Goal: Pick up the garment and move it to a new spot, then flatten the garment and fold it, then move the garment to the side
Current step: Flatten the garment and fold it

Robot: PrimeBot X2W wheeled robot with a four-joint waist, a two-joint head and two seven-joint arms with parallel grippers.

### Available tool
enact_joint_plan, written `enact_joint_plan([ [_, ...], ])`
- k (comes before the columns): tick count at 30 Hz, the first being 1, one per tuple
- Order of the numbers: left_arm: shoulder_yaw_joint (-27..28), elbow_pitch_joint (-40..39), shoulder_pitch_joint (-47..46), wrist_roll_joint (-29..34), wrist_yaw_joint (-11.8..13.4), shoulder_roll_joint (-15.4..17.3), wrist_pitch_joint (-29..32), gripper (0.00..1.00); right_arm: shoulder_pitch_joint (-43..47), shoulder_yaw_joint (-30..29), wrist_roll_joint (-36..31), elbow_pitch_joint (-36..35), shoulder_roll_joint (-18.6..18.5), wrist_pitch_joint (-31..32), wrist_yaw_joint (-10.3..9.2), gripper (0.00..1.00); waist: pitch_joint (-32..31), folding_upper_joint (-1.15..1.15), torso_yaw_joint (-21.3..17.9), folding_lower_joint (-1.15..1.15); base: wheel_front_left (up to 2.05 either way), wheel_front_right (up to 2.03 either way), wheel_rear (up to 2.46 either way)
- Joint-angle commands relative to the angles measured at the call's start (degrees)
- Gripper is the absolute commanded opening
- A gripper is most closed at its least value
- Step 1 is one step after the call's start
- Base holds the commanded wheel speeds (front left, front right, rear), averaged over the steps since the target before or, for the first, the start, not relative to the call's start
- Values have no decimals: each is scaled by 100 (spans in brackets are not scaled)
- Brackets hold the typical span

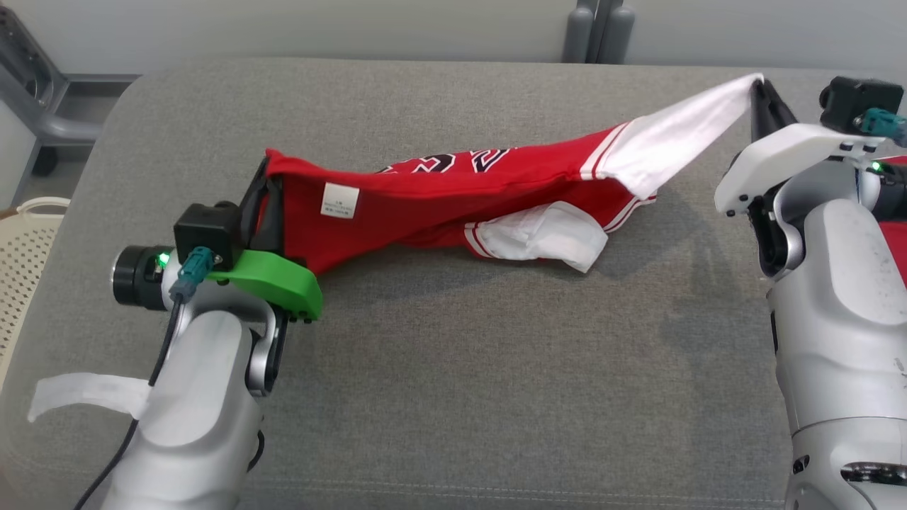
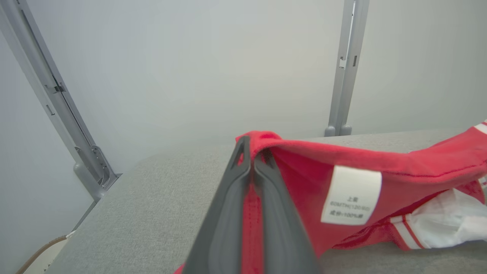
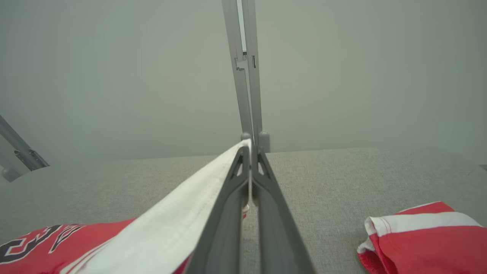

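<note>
1. Left fingers are clenched on the red hem end of the garment. In the left wrist view red cloth is sandwiched between the two fingers right up to the tips. A white tape strip hangs off that forearm, nearest the camera.
2. A white care label sits on the red cloth just beside the left grip. Its print is partly readable in the left wrist view.
3. The garment is strung across the grey surface from lower left to upper right. It is a red body with dark lettering and red-and-white striped trim, and it is bunched into a long band rather than flat.
4. The loose white sleeve lies crumpled on the surface under the middle of the band.
5. The other white sleeve is pulled taut and rises off the surface toward the far right.
6. Right fingers are clamped on that sleeve's tip. The right wrist view shows the white edge pinched between the fingers.
7. A second red piece with white trim lies on the surface to the right, well apart from the grip. It is probably another garment, but too little shows to be sure.
8. A cream perforated basket stands off the surface's left edge.
9. A grey post stands at the far edge against a pale wall.
</note>
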Motion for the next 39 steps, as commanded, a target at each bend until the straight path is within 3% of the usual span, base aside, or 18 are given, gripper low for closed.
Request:
enact_joint_plan([
  [1,78,-267,-91,51,60,73,-24,0,-103,81,152,-181,-26,-165,-9,0,-167,0,-139,0,0,0,0],
  [10,196,-1004,-360,26,137,113,6,0,-360,469,263,-1007,-26,-520,-9,0,-526,0,-388,0,0,0,0],
  [15,255,-1251,-727,-30,211,77,109,0,-684,663,161,-1409,-22,-235,-9,0,-614,0,-564,0,0,0,0],
  [23,308,-1124,-1435,-79,205,56,212,0,-1212,1061,266,-1294,-27,107,-9,0,-560,0,-760,0,0,0,0],
  [30,548,-1213,-2026,-285,269,-106,104,0,-1939,771,218,-1484,-18,-144,-6,0,-225,0,-901,0,0,0,0],
  [34,547,-1039,-2309,-372,167,-121,194,0,-2230,1040,207,-1213,-19,80,-5,0,114,0,-1000,0,0,0,0],
  [39,478,-687,-2677,-511,59,-208,403,0,-2600,1401,844,-604,-22,531,-6,0,763,0,-1098,0,0,0,0],
])
